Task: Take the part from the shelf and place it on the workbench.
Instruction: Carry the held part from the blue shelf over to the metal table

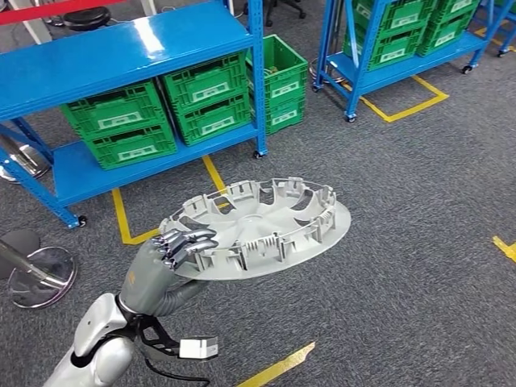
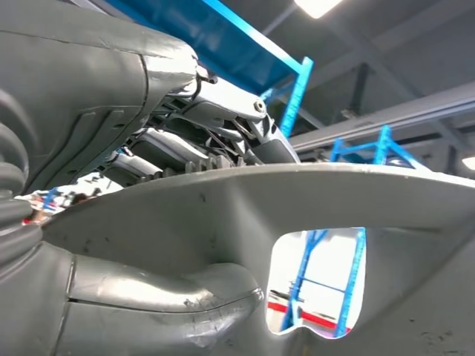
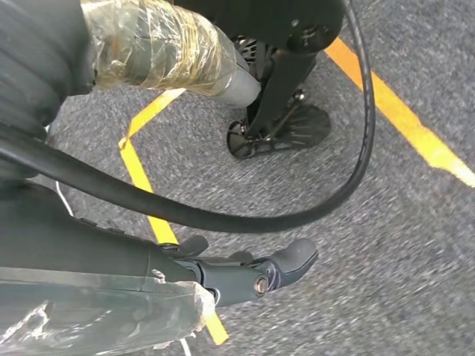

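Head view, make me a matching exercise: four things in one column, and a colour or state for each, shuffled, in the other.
Things:
1. wheel cover
2. crates
3. shelf
4. floor tape

Colour or state:
A. yellow, stuck on the carpet
B. grey, held by the left hand
C. blue, on small wheels
D. green, stacked on the lower shelf board

Pairs: 1-B, 2-D, 3-C, 4-A

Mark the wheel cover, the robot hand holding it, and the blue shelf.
wheel cover (image 1: 268, 230): head view, centre hub.
left robot hand (image 1: 160, 266): head view, back of the hand under the cover's rim.
blue shelf (image 1: 115, 52): head view, top board.
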Tool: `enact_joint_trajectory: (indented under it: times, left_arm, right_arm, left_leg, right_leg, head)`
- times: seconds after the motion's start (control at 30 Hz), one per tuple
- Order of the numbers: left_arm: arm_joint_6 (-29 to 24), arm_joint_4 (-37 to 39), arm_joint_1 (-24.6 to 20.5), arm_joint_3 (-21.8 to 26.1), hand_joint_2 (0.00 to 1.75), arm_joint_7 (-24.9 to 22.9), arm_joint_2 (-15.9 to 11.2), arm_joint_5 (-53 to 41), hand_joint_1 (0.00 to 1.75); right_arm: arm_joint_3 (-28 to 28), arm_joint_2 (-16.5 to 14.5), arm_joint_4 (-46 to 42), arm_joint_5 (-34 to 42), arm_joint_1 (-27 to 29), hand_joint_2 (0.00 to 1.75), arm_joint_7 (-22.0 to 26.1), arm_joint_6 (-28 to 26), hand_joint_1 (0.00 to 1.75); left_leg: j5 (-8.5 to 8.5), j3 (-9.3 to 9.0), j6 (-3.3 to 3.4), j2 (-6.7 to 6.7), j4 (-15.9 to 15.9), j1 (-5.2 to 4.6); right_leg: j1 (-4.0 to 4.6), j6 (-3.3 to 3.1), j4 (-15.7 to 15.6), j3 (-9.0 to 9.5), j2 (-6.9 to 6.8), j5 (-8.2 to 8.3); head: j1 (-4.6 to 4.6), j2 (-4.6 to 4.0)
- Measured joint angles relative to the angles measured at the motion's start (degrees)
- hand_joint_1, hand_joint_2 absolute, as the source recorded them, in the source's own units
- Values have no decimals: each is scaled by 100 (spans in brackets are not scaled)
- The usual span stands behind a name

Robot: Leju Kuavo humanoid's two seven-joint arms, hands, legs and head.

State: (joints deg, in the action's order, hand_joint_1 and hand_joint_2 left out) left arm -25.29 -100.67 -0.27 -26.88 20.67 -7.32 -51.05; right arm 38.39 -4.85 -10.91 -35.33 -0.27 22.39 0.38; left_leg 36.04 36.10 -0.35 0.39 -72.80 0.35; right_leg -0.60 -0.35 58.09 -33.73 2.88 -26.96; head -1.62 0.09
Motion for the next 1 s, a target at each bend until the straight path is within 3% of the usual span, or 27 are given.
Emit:
enact_joint_trajectory:
  times: [0.03,0.1,0.17,0.23,0.27,0.33,0.4,0.47,0.5,0.57,0.63,0.7,0.77,0.83,0.9,0.93,1.0]
  left_arm:
    - [0,3,0,0,175,-3,0,-13,175]
    - [0,4,-1,2,175,-11,0,-35,175]
    - [0,4,-8,3,175,-16,1,-45,175]
    - [0,4,-20,1,175,-21,11,-49,175]
    - [1,4,-24,1,175,-27,21,-51,175]
    - [2,4,-21,2,175,-40,41,-55,175]
    - [2,4,-8,10,175,-44,46,-57,175]
    - [2,5,0,17,175,-45,46,-58,175]
    - [2,5,1,16,175,-45,48,-59,175]
    - [2,6,2,11,175,-45,51,-59,175]
    - [1,6,2,10,175,-45,54,-59,175]
    - [-2,6,0,12,175,-45,53,-60,175]
    - [-2,6,-1,13,175,-45,54,-60,175]
    - [-7,6,3,14,175,-45,54,-61,175]
    - [-17,6,20,21,175,-45,49,-70,175]
    - [-22,6,32,24,175,-45,47,-76,175]
    - [-28,6,49,26,175,-45,46,-86,175]
  right_arm:
    - [2,0,0,-8,2,175,-1,1,0]
    - [5,-2,0,-13,-1,175,-1,5,0]
    - [7,-5,0,-13,-8,175,-1,9,0]
    - [10,-5,0,-13,2,175,-1,11,0]
    - [14,-3,0,-14,14,175,-1,12,0]
    - [18,1,0,-18,25,175,-4,14,0]
    - [20,2,-1,-26,11,175,-8,16,0]
    - [20,1,-1,-40,3,175,-9,15,0]
    - [20,1,-1,-47,8,175,-9,13,0]
    - [22,1,-3,-53,16,175,-9,3,0]
    - [23,2,-7,-58,-1,175,-9,-2,0]
    - [23,2,-9,-64,-19,175,-9,-3,0]
    - [23,1,-8,-68,-5,175,-11,-3,0]
    - [23,-1,-8,-73,6,175,-14,-5,0]
    - [23,-1,-10,-84,-10,175,-15,-18,0]
    - [25,0,-10,-92,-18,175,-14,-26,0]
    - [27,0,-11,-103,-25,175,-15,-35,0]
  left_leg:
    - [-216,-115,31,-34,279,-1]
    - [-634,-419,109,-272,1013,0]
    - [-758,-564,153,-452,1396,-3]
    - [-733,-568,159,-378,1484,1]
    - [-737,-569,166,-309,1526,13]
    - [-772,-568,190,-166,1590,36]
    - [-787,-562,212,-15,1599,21]
    - [-788,-558,215,149,1597,5]
    - [-787,-559,214,221,1596,1]
    - [-776,-576,199,348,1594,-6]
    - [-754,-590,157,452,1582,-42]
    - [-743,-591,115,548,1569,-79]
    - [-718,-599,70,621,1555,-76]
    - [-521,-527,12,427,1337,-52]
    - [-128,-252,-24,121,670,-25]
    - [43,-83,-32,47,283,-18]
    - [183,119,-36,9,-161,-13]
  right_leg:
    - [4,1,2,4,77,6]
    - [7,22,8,-5,224,24]
    - [-6,76,19,-61,345,59]
    - [-17,160,15,-139,453,111]
    - [-11,193,35,-186,409,102]
    - [10,246,321,-355,120,-91]
    - [4,279,1039,-676,-185,-471]
    - [-8,308,1633,-918,-256,-668]
    - [-10,314,1644,-898,-271,-619]
    - [-4,301,988,-510,-372,-280]
    - [38,244,214,-65,-599,-64]
    - [73,172,-23,56,-674,-59]
    - [59,100,-34,31,-548,-30]
    - [29,31,-58,25,-431,5]
    - [14,-11,-67,10,-298,30]
    - [14,-20,-65,-1,-224,37]
    - [16,-29,-60,-13,-113,44]
  head:
    - [-1,0]
    - [3,0]
    - [-2,0]
    - [-8,0]
    - [-5,0]
    - [36,0]
    - [71,0]
    - [71,0]
    - [73,0]
    - [74,0]
    - [77,0]
    - [80,0]
    - [82,0]
    - [67,0]
    - [47,0]
    - [44,0]
    - [43,0]
